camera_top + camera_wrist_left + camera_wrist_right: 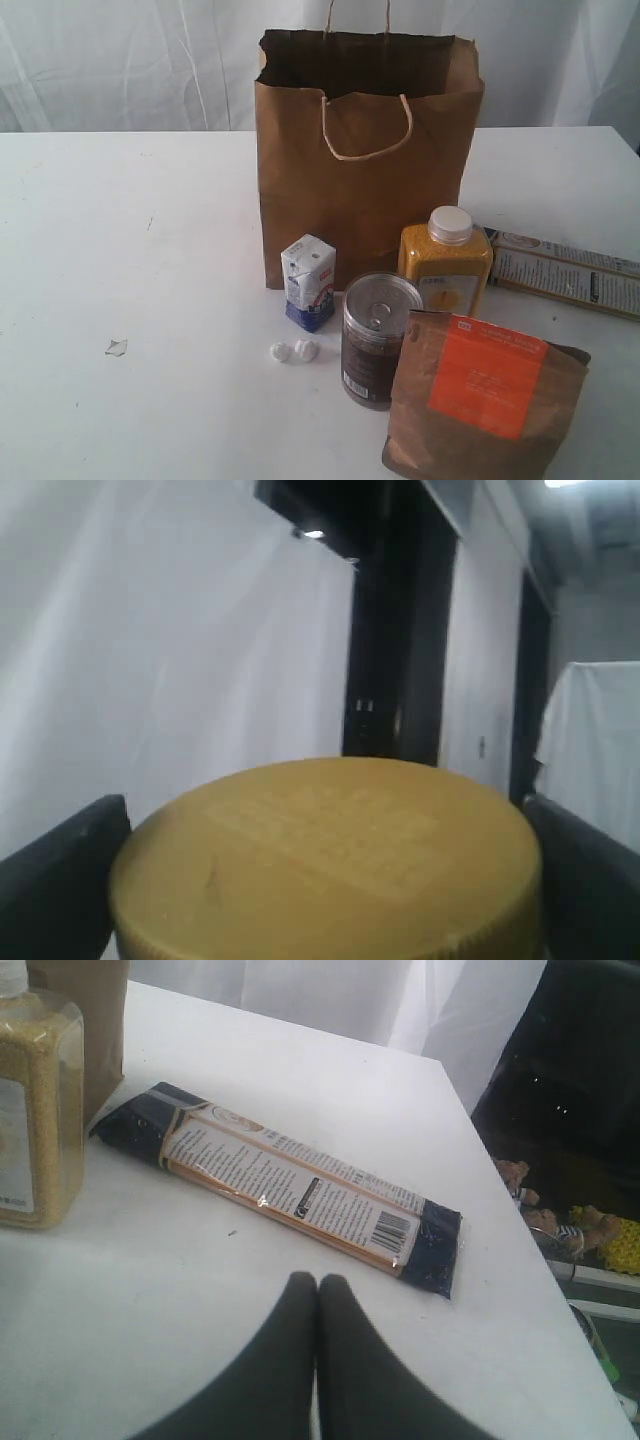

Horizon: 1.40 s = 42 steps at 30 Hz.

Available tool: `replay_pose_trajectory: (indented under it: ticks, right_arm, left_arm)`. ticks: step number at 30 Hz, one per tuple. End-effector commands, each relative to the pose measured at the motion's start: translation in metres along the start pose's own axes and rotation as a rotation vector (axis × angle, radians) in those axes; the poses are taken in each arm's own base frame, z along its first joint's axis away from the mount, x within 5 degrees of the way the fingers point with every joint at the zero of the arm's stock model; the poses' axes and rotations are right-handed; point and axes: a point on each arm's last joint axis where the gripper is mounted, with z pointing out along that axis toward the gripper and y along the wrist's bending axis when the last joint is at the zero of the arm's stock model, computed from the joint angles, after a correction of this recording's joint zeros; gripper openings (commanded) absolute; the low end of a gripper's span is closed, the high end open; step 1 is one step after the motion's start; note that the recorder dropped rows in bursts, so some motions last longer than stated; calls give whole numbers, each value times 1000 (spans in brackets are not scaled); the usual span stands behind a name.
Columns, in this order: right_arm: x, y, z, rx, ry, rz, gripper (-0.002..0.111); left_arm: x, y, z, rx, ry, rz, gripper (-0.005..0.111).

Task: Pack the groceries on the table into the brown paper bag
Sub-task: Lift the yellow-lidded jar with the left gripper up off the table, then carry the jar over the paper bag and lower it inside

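The brown paper bag (360, 200) stands upright on the table (120, 250) behind the carton (308, 282), can (378, 340), bottle (445, 265) and pouch (485, 400).

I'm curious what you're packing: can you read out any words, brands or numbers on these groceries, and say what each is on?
Nothing is legible enough to quote.
orange-labelled brown pouch: print blurred.
dark can: label blurred.
small carton: red-blue marks, blurred.
yellow bottle: label blurred.
flat printed box: text and barcode too small.
yellow-lidded jar: raised lid lettering, unreadable.
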Motion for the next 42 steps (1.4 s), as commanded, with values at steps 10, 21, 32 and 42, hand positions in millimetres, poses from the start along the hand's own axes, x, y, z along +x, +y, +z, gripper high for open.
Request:
replay_pose_trajectory:
  ticks: [10,21,32,42]
  right_arm:
    - [0,0,0,5,-2,3,0]
    - [0,0,0,5,-2,3,0]
    - [0,0,0,5,-3,6,0]
    - [0,0,0,5,-3,29,0]
  left_arm:
    - [49,-12,37,135,6,23,0]
    - [73,-11,40,164,55,170,0]
    - [94,-24,46,183,200,230,0]
    - [103,-10,45,48,324,272,0]
